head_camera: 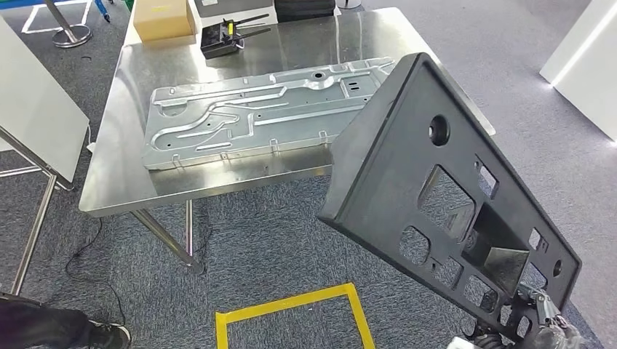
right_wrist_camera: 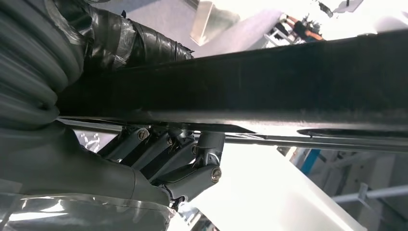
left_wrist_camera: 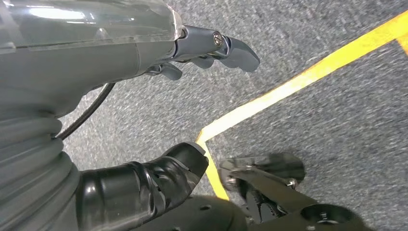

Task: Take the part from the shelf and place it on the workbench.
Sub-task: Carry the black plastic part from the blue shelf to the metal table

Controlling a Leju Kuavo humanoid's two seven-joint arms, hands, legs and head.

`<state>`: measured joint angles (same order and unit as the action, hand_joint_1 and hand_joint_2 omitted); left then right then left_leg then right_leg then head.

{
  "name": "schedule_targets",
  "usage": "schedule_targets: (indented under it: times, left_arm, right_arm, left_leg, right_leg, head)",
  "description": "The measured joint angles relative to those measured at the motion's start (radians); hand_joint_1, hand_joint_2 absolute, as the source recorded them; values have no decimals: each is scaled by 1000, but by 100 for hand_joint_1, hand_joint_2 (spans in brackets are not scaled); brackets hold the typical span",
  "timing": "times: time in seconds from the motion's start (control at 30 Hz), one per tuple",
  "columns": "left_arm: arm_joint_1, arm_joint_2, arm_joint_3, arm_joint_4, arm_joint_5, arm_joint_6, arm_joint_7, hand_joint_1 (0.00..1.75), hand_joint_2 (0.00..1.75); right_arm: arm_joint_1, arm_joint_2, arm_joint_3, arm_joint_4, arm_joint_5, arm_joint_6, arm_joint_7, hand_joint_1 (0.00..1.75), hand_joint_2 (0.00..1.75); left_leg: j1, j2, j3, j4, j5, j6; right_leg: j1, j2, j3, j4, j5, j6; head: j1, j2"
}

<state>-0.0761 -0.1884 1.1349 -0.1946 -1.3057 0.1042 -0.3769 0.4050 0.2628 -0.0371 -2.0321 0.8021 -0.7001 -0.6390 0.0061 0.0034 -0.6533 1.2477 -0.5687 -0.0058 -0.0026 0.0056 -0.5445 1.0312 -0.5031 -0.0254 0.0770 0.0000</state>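
Observation:
A large black plastic part with several cut-outs is held tilted in the air, in front of the near right corner of the steel workbench. My right hand grips its lower edge at the bottom right. In the right wrist view the fingers curl under the part's dark edge, with the taped thumb on the other side. My left hand hangs over the grey carpet, fingers and thumb apart, holding nothing.
A silver stamped metal panel covers much of the workbench. A cardboard box and a black tool sit at its far edge. Yellow floor tape marks a square below. A white board stands left; a person's shoe is nearby.

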Motion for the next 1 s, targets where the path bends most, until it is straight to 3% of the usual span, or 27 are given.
schedule_targets:
  times: [0.07, 0.1, 0.17, 0.27, 0.33, 0.4, 0.43, 0.47, 0.53, 0.6, 0.63, 0.77, 0.83, 0.9, 0.93, 0.97, 1.0]
  left_arm:
    - [0, 0, -1, 0, -1, 0, 0, 0, 175]
    - [-1, 1, -2, 0, -1, 0, 0, 0, 175]
    - [-3, 1, -5, 0, -1, 0, 0, 0, 175]
    - [-2, -1, -9, 0, -3, 0, 0, 0, 175]
    - [-2, -3, -11, 0, -4, 0, 0, 0, 175]
    - [-4, -4, -13, 0, -4, -1, -1, 0, 175]
    - [-3, -5, -14, 0, -4, -1, -1, 0, 175]
    - [-2, -5, -14, 0, -4, -2, -1, 0, 175]
    - [-1, -6, -14, 0, -4, -2, 0, 0, 175]
    - [-1, -8, -14, 0, -2, -2, -1, 0, 175]
    - [-2, -8, -14, 0, -1, -3, -2, 0, 175]
    - [-5, -8, -14, 0, 2, -3, -4, 0, 175]
    - [-5, -8, -14, 0, 1, -3, -4, 0, 175]
    - [-4, -8, -14, 0, 0, -3, -4, 0, 175]
    - [-2, -8, -14, 0, -1, -3, -3, 0, 175]
    - [0, -8, -14, 0, -1, -3, -3, 0, 175]
    - [1, -8, -14, 0, -1, -3, -3, 0, 175]
  right_arm:
    - [1, 0, -2, -5, 6, 0, -8, 175, 175]
    - [1, 0, -3, -6, 10, 0, -11, 175, 175]
    - [2, 1, -6, -7, 17, 0, -16, 175, 175]
    - [3, 2, -9, -12, 21, 0, -20, 175, 175]
    - [2, 3, -15, -16, 19, 0, -25, 175, 175]
    - [4, 3, -21, -17, 9, 0, -28, 175, 175]
    - [6, 3, -22, -17, 1, 0, -24, 175, 175]
    - [8, 3, -22, -17, -11, 0, -18, 175, 175]
    - [12, -6, -20, -17, -46, 0, 10, 175, 175]
    - [13, -24, -9, -18, -85, 0, 41, 175, 175]
    - [14, -35, 0, -19, -102, 0, 55, 175, 175]
    - [19, -76, 41, -20, -139, 0, 108, 175, 175]
    - [19, -87, 54, -20, -139, 0, 113, 175, 175]
    - [19, -89, 56, -20, -128, 0, 104, 175, 175]
    - [20, -89, 56, -20, -124, 0, 100, 175, 175]
    - [20, -89, 55, -21, -120, 0, 97, 175, 175]
    - [20, -89, 55, -21, -119, 0, 96, 175, 175]
  left_leg:
    - [-5, 0, 51, -135, 76, 15]
    - [-9, 0, 72, -183, 93, 22]
    - [-15, 0, 87, -215, 93, 29]
    - [-9, 0, 103, -240, 98, 39]
    - [-4, 2, 114, -254, 101, 47]
    - [-4, 3, 118, -255, 97, 51]
    - [-4, 2, 121, -254, 93, 51]
    - [-3, 2, 125, -253, 88, 49]
    - [-1, 1, 139, -251, 77, 42]
    - [-3, -1, 148, -247, 63, 31]
    - [-4, -1, 149, -246, 58, 25]
    - [-3, 1, 149, -232, 40, 5]
    - [0, 0, 112, -149, -5, -3]
    - [1, 0, 36, -10, -60, -7]
    - [1, 0, 4, 40, -68, -7]
    - [1, 0, -14, 58, -57, -6]
    - [1, 0, -13, 34, -25, -3]
  right_leg:
    - [3, 2, 13, 0, -11, 4]
    - [4, 2, 16, 1, -15, 7]
    - [3, 2, 16, -1, -19, 18]
    - [3, 0, 18, 11, -32, 33]
    - [0, 0, -22, 93, -75, 43]
    - [-5, -1, -97, 219, -122, 51]
    - [-9, -1, -125, 259, -126, 55]
    - [-12, -1, -136, 262, -108, 58]
    - [-19, -3, -101, 162, -27, 63]
    - [-19, -4, -49, 48, 24, 59]
    - [-17, -4, -36, 18, 29, 55]
    - [-15, 0, -29, 4, 20, 29]
    - [-16, -3, -21, -1, 17, 16]
    - [-13, -6, -16, -1, 11, 8]
    - [-11, -5, -13, -1, 8, 6]
    - [-9, -4, -9, -1, 4, 5]
    - [-7, -3, -2, -1, 0, 5]
  head:
    - [0, 0]
    - [0, 0]
    - [0, 0]
    - [0, 0]
    - [1, 0]
    - [1, 0]
    - [2, 0]
    - [1, 0]
    - [2, 0]
    - [2, 0]
    - [1, 0]
    - [0, 0]
    - [0, 0]
    - [-1, 0]
    - [-1, 0]
    - [-1, 0]
    - [-1, 0]
